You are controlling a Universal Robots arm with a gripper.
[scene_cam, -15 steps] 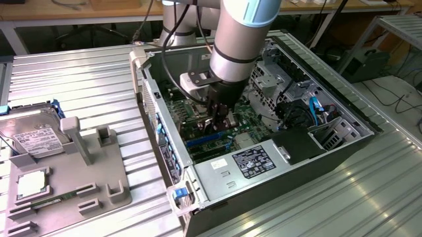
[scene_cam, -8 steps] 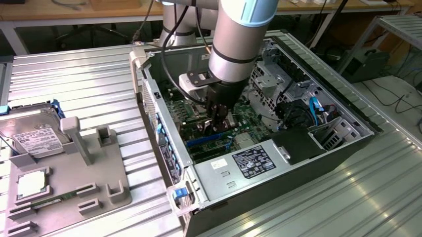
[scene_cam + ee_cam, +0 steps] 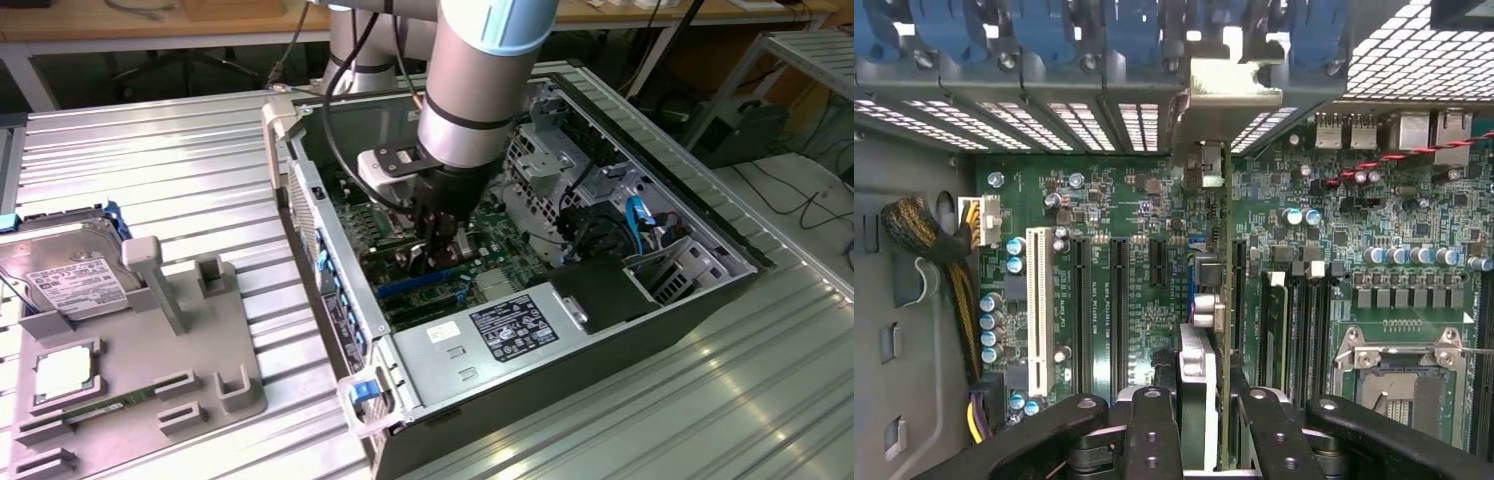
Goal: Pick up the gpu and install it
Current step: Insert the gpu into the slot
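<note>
Slatted metal table carries an open case; you cannot read its labels. Your claw is clenched on the gpu, edge-on above the motherboard.

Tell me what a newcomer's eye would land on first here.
The robot arm reaching down into the open computer case, mid exterior view, strikes first. In the wrist view its gripper clamps the gpu edge-on above the green motherboard. A silver hard drive sits on the grey fixture at the exterior view's left.
</note>
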